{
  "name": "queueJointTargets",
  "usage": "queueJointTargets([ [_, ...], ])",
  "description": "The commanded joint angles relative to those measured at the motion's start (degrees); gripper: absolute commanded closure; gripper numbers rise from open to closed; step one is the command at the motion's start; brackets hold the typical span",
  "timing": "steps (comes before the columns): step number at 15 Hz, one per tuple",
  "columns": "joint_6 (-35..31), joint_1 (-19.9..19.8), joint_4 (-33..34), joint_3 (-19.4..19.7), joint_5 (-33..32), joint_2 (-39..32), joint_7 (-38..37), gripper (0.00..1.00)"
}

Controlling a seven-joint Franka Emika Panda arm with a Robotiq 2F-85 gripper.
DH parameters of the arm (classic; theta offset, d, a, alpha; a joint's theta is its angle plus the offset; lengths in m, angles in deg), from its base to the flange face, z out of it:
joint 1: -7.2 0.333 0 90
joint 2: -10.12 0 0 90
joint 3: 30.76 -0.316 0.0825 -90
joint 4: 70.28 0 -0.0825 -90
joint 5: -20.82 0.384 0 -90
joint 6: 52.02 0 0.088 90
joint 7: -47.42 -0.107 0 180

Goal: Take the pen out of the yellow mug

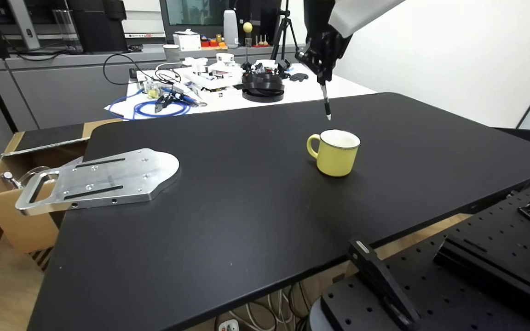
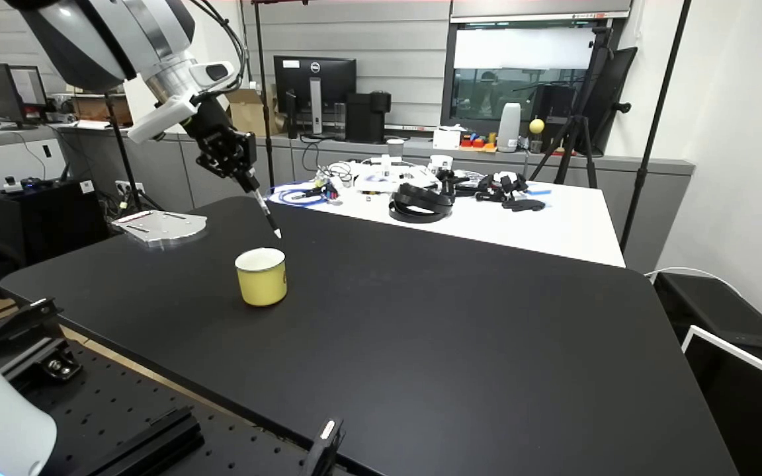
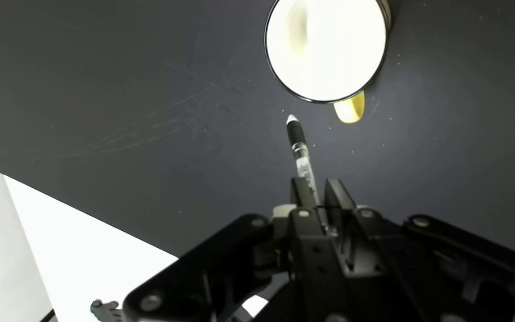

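The pen (image 1: 325, 99) is thin, with a clear and white barrel, a black grip and a white tip. It also shows in an exterior view (image 2: 266, 212) and in the wrist view (image 3: 301, 154). My gripper (image 1: 323, 80) is shut on its upper part, tip pointing down; the fingers show in the wrist view (image 3: 317, 185) and in an exterior view (image 2: 251, 186). The yellow mug (image 1: 336, 157) stands upright on the black table, also in an exterior view (image 2: 262, 281). In the wrist view the mug (image 3: 327, 49) shows a bright white inside. The pen hangs beside the mug, apart from it.
A silver metal plate (image 1: 108, 177) lies at the table's edge, also in an exterior view (image 2: 163, 226). A white table (image 2: 579, 225) behind holds cables, black straps (image 2: 421, 203) and a glove. A cardboard box (image 1: 21, 220) stands beside the black table (image 1: 228, 220).
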Motion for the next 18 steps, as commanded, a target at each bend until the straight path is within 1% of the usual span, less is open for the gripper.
queueJointTargets([
  [1,2.6,-1.1,0.3,-0.8,3.3,3.6,3.3,0.97],
  [6,6.4,-3.2,0.2,-0.5,3.6,7.5,4.7,0.97],
  [10,7.6,-6.3,-0.2,0.5,3.2,8.6,5.9,0.97],
  [14,7.6,-10.2,-0.8,2.8,2.3,8.0,6.9,0.97],
  [18,6.2,-14.1,-0.9,6.3,3.2,6.0,10.6,0.97],
])
